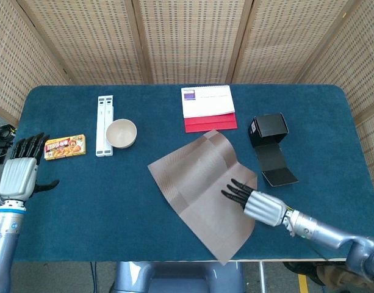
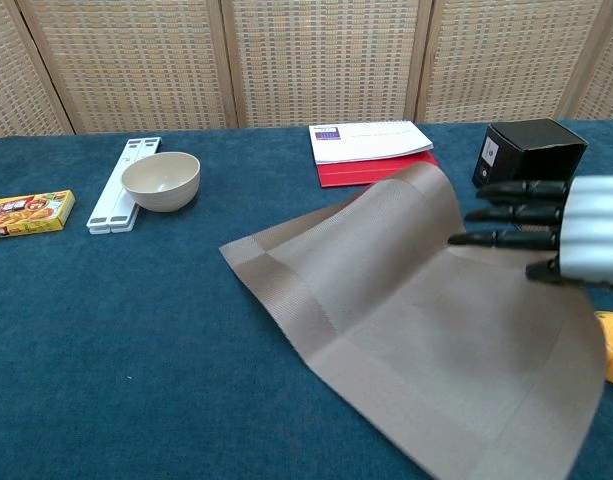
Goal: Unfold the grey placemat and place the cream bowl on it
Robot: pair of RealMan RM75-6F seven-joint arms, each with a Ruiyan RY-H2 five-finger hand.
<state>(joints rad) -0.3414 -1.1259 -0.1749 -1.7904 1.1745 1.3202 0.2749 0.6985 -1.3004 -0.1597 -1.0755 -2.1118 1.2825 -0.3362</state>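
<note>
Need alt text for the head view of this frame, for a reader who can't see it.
On a blue table, the robot's right hand lies with fingers extended on the unfolded grey placemat, which sits skewed with its near corner at the table's front edge. The cream bowl stands apart at upper left beside a white bar; the left hand is open at the left edge.

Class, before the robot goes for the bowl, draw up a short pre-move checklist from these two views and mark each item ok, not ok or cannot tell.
1. Grey placemat opened out: ok.
2. Placemat square to the table edge: not ok, it lies skewed, one corner past the front edge.
3. Right hand off the placemat: not ok, its fingers lie over it.
4. Cream bowl upright, unobstructed: ok.
5. Left hand free: ok, holds nothing.
6. Placemat flat: cannot tell.
</note>
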